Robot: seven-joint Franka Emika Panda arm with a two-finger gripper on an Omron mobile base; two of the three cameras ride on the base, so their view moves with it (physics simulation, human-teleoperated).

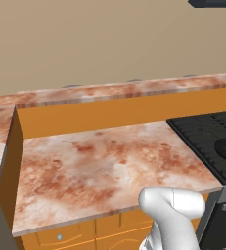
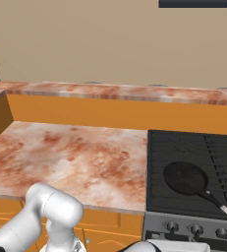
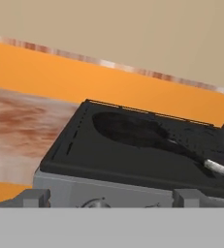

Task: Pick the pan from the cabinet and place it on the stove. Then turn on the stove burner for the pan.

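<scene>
Black pan [image 2: 186, 178] lies on the stove [image 2: 193, 147] beside the countertop [image 2: 70, 152], gripper [image 3: 111, 198] spread wide, holding nothing.

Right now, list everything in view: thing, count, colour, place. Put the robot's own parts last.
pan: one, matte black, sitting on the stove's front left part, its long handle pointing to the front right.
stove: one, black top with dark grates, grey metal front edge, right of the countertop.
knobs: three visible in the right base view, grey, along the stove's front edge.
countertop: one, reddish marbled, left of the stove.
raised ledge: one, reddish marbled top over an orange front, behind countertop and stove.
drawer units: orange-brown wood, under the countertop.
wall: beige, behind the ledge.
arm: one, white, at the countertop's front edge.
gripper: one, open, fingertips low before the stove's front.
</scene>
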